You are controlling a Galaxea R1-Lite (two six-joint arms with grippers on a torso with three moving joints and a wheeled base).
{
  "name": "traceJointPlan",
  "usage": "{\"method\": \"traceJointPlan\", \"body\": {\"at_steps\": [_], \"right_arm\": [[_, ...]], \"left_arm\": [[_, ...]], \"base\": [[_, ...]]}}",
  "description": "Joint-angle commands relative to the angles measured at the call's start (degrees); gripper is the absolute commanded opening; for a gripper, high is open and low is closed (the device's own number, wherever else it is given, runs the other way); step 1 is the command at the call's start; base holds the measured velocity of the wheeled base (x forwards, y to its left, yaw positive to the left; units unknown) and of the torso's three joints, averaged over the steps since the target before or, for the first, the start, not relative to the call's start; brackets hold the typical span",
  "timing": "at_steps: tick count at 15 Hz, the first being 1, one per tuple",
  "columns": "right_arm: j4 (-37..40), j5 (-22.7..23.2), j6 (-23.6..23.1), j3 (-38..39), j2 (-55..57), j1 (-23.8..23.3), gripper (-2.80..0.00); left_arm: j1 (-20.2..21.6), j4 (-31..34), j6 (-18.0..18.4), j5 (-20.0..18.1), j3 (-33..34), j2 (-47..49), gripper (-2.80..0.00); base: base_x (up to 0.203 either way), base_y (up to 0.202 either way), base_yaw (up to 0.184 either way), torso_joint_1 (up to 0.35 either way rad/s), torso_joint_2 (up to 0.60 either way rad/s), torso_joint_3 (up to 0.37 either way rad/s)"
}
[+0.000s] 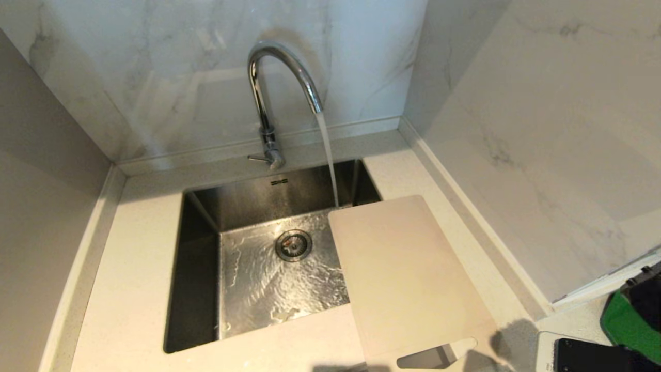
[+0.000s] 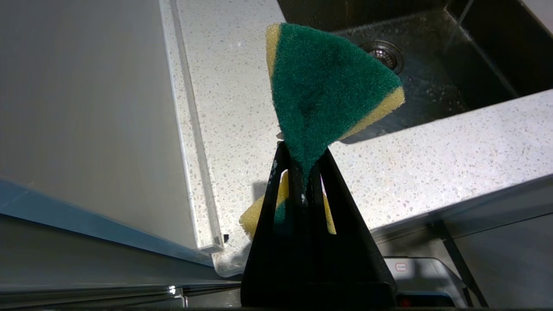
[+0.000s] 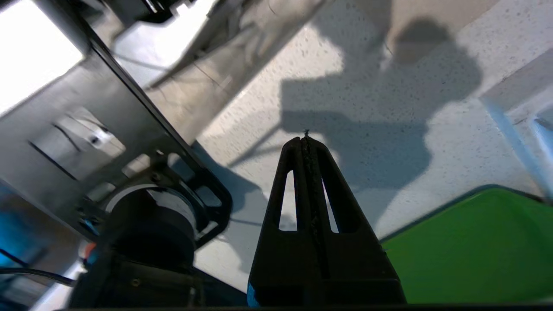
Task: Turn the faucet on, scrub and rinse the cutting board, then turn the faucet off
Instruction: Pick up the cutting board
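Your L gripper [image 2: 302, 172] is clamped tight on the green-yellow sponge [image 2: 328, 86], R gripper [image 3: 307, 140] pinched shut on nothing, and the cutting board [image 1: 408, 279] bridges the sink's [image 1: 196, 206] right rim under the running faucet [image 1: 268, 103]: stiff, light, prob wet-slick, so grab by the handle slot.

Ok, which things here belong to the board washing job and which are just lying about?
For the job: faucet, running; cutting board across the sink edge; sponge in the left end effector.
Lying about: green item.
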Motion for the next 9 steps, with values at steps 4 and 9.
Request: {"method": "traceJointPlan", "body": {"at_steps": [4, 9], "right_arm": [[-5.62, -12.85, -1.23, 4.14, 3.64, 9.66, -2.80], [-11.95, -21.46, -4.90, 10.45, 3.55, 19.01, -2.80]], "left_arm": [[0.00, 0.03, -0.03, 0.04, 0.01, -0.01, -2.80], [0.00, 0.03, -0.04, 0.04, 0.01, -0.01, -2.80]], "base": [[0.000, 0.000, 0.000, 0.000, 0.00, 0.000], [0.000, 0.000, 0.000, 0.000, 0.00, 0.000]]}}
